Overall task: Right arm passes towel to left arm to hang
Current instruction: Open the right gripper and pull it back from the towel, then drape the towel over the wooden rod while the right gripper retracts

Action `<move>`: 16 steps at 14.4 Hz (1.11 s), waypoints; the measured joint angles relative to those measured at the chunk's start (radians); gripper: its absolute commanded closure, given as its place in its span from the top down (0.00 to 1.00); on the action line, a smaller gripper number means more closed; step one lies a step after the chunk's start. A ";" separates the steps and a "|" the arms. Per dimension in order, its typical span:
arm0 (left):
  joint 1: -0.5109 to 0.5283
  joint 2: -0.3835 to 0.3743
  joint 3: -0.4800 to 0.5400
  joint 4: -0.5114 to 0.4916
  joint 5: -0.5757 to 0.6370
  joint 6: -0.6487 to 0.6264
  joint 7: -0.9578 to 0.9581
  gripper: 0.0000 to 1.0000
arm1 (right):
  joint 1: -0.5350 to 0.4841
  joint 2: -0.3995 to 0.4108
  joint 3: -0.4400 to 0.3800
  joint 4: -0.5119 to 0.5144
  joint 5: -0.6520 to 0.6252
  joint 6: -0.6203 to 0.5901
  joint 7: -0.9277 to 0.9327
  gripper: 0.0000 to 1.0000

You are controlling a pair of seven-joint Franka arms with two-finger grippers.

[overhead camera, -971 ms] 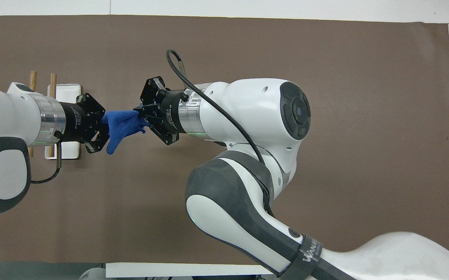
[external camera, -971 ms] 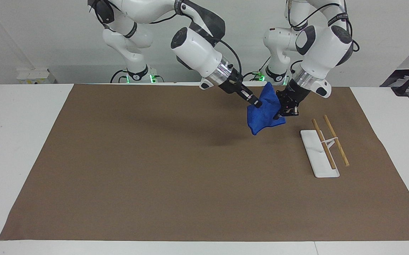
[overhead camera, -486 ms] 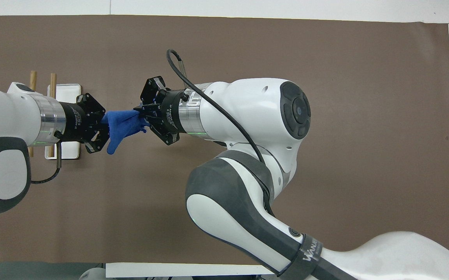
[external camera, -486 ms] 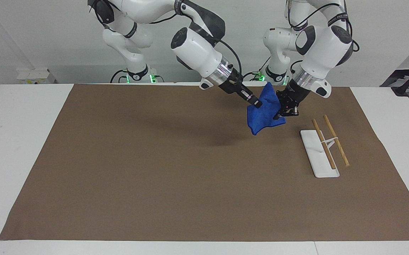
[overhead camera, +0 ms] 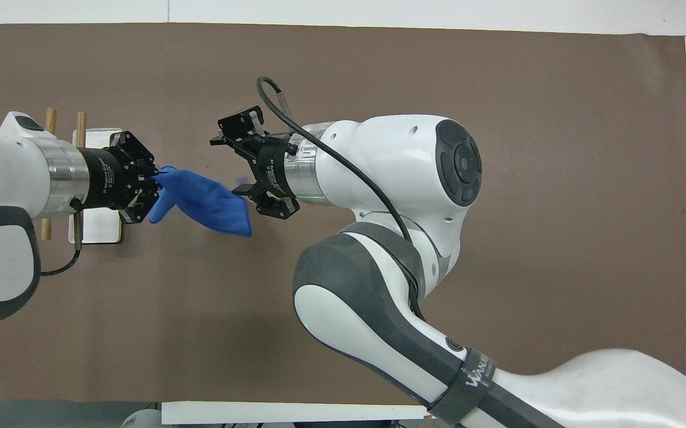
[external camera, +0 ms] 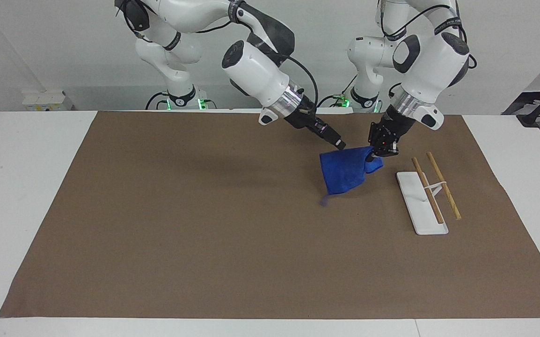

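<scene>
The blue towel hangs in the air from one corner, above the brown mat; it also shows in the overhead view. My left gripper is shut on that corner, beside the rack, and shows in the overhead view too. My right gripper is open and empty, just above the towel's upper edge and apart from it. From overhead its fingers are spread wide next to the towel's free end.
A white rack base with two wooden rods stands on the brown mat toward the left arm's end of the table, close under the left wrist. It shows partly in the overhead view.
My right gripper has opened and let go of the towel and drawn back a little. The towel has dropped and now hangs from my left gripper alone, which lifted slightly.
</scene>
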 measured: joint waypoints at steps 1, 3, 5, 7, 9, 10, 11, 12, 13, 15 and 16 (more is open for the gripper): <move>0.016 0.001 0.002 0.000 0.000 0.010 0.042 0.00 | -0.005 -0.016 -0.020 -0.034 0.000 0.000 -0.095 1.00; 0.053 0.004 0.004 -0.001 0.000 0.021 0.127 0.00 | -0.028 -0.060 -0.067 -0.115 -0.001 -0.002 -0.293 1.00; 0.093 0.006 0.005 -0.003 0.000 0.023 0.245 0.00 | -0.051 -0.110 -0.139 -0.182 -0.001 -0.057 -0.512 1.00; 0.129 0.007 0.006 -0.005 0.000 0.023 0.407 0.00 | -0.060 -0.158 -0.266 -0.204 -0.011 -0.202 -0.748 1.00; 0.162 0.007 0.007 -0.006 0.000 0.024 0.540 0.00 | -0.063 -0.193 -0.409 -0.205 -0.087 -0.323 -0.952 1.00; 0.177 0.007 0.007 -0.006 0.000 0.025 0.576 0.00 | -0.064 -0.204 -0.473 -0.205 -0.138 -0.355 -1.016 1.00; 0.192 0.007 0.007 -0.006 0.000 0.025 0.602 0.00 | -0.063 -0.214 -0.532 -0.204 -0.177 -0.378 -1.071 1.00; 0.206 0.007 0.007 -0.006 0.000 0.025 0.628 0.00 | -0.060 -0.224 -0.582 -0.200 -0.201 -0.406 -1.126 1.00; 0.221 0.007 0.008 -0.006 0.000 0.026 0.656 0.00 | -0.051 -0.235 -0.627 -0.190 -0.224 -0.444 -1.175 1.00; 0.252 0.007 0.008 -0.006 0.000 0.032 0.721 0.00 | -0.008 -0.265 -0.731 -0.152 -0.290 -0.529 -1.234 1.00; 0.262 0.008 0.009 -0.006 0.000 0.038 0.755 0.00 | 0.016 -0.279 -0.778 -0.128 -0.317 -0.574 -1.244 1.00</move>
